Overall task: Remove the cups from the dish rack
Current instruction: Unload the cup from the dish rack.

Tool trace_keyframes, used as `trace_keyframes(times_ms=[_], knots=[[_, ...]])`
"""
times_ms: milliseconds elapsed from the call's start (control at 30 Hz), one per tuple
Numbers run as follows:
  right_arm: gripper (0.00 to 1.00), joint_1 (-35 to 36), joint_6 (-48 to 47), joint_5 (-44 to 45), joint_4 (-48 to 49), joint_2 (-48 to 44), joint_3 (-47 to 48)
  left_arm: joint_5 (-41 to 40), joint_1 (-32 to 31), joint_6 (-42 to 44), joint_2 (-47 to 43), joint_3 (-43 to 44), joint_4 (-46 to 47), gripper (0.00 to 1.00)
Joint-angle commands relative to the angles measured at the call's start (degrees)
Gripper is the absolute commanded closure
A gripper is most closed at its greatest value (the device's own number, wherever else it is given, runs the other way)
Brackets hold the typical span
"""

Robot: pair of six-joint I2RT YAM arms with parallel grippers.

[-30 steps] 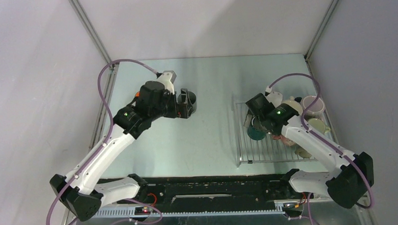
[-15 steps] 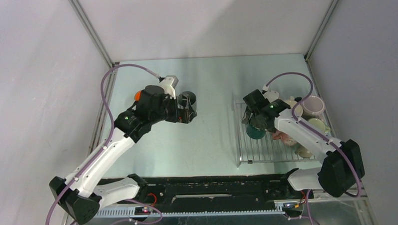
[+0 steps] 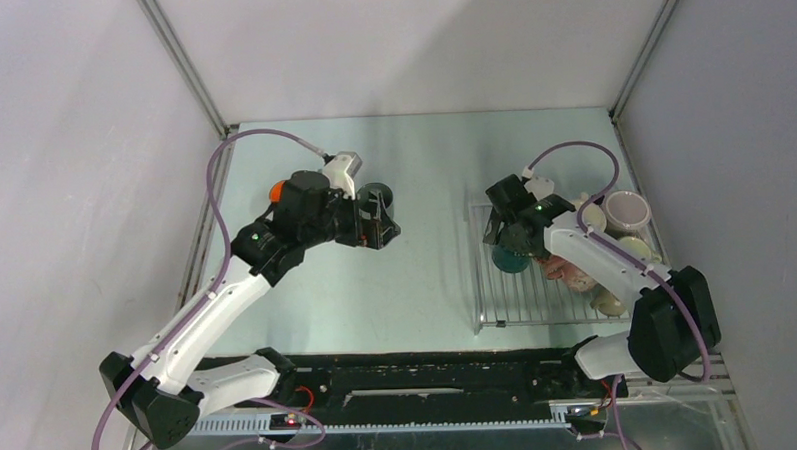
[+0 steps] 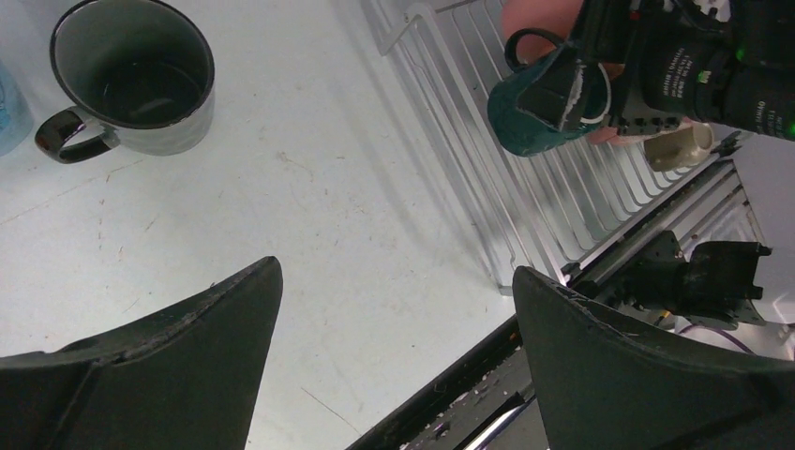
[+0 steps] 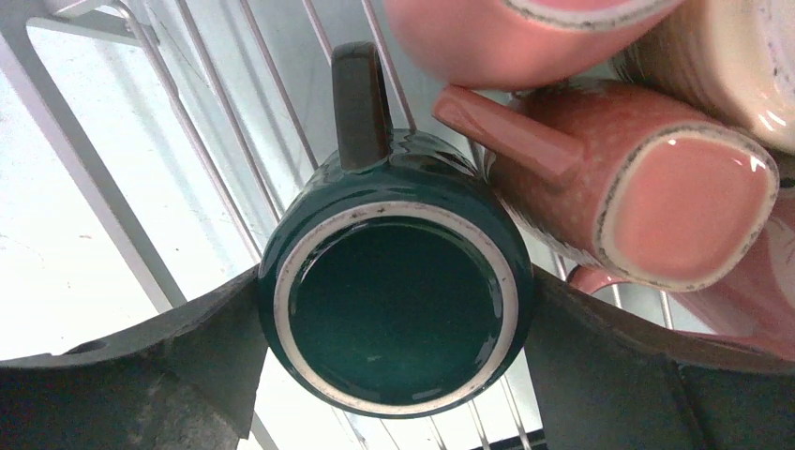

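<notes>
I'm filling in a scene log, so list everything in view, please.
grey mug: one, dark grey, upright on the table near the left tool.
orange item: one, orange, mostly hidden behind the left arm.
teal mug: one, dark teal, left part of the dish rack, between the right tool's fingers.
pink mugs: at least two, pink, in the rack beside the teal mug.
lilac mug: one, lilac, rack's far right corner.
pale mugs: about three, cream to beige, rack's right side.
dish rack: one, silvery wire, table's right side.
table: one, pale green.
left tool: one, black, open, empty.
right tool: one, black, open, straddling the teal mug.
</notes>
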Motion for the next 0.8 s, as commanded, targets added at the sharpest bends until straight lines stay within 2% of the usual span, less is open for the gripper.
trace_keyframes(times_ms=[0,67,200,333,533,767], knots=[[0.07,-0.5,-1.7,-1.6,3.4,1.5,-1.0,2.4,-0.4,0.6,-0.2,-1.6,2.4,0.0],[0.15,-0.5,-2.1,-1.9,3.5,1.5,-1.0,3.2,-0.5,0.3,0.1,-1.5,2.5,0.0],[0.4,-0.6,-2.1,-2.8,3.3,0.5,-0.9,4.7,-0.5,-0.2,0.3,-1.0,2.7,0.0],[0.57,-0.6,-1.9,-3.7,2.8,-1.2,-0.9,6.3,-0.5,-1.2,0.8,-0.7,3.2,0.0],[0.7,-0.5,-1.8,-5.2,0.9,-4.5,0.1,8.2,-0.5,-3.4,0.9,-1.1,5.1,0.0],[0.78,0.0,-1.9,-5.9,-2.6,-8.3,2.1,9.1,-0.5,-4.8,0.7,-1.2,7.2,0.0]])
